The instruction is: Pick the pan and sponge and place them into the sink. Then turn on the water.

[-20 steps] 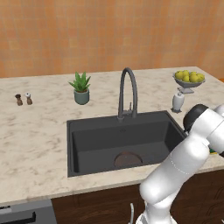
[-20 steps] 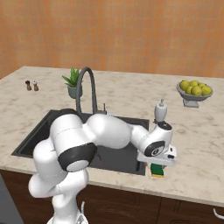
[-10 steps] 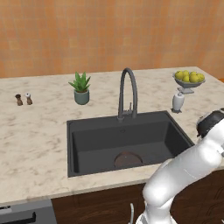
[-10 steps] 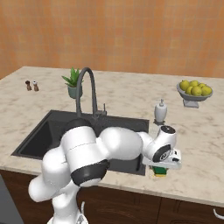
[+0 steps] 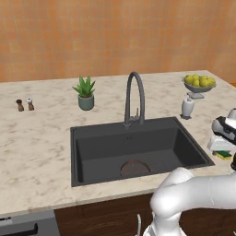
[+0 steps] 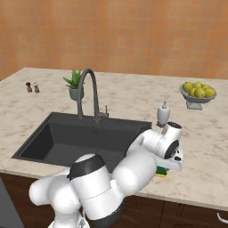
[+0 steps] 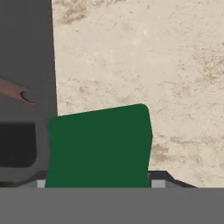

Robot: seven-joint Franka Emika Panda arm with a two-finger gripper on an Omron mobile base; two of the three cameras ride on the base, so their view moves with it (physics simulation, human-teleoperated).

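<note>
Down at near right of counter (image 6: 209, 151), just beside sink (image 5: 138, 152) right rim: sponge (image 7: 99, 146), green scouring top up, yellow body seen at edge in base views. Gripper (image 7: 98, 186) low over it, fingers either side; looks closed onto sponge w/ pads at the two sides, though contact itself hidden by the green top. Judged light, soft, a bit springy, so will squash under squeeze; best taken across short sides, mid-height, not by thin green layer alone. Not fragile, not slippery when dry. Basin inside dark grey, brown pan already at bottom. In hand view a brown tapered bit (image 7: 15, 92) over the dark basin, maybe pan handle, cannot tell. Further back: faucet (image 5: 134, 99), no water running; soap dispenser (image 5: 187, 106); small plant (image 5: 85, 92); shakers (image 5: 25, 104) far left; bowl of lemons (image 5: 199, 84) far right. Vs earlier: wrist moved further right & lower, jaws came in from wider apart to sponge width. Sponge at same spot.
</note>
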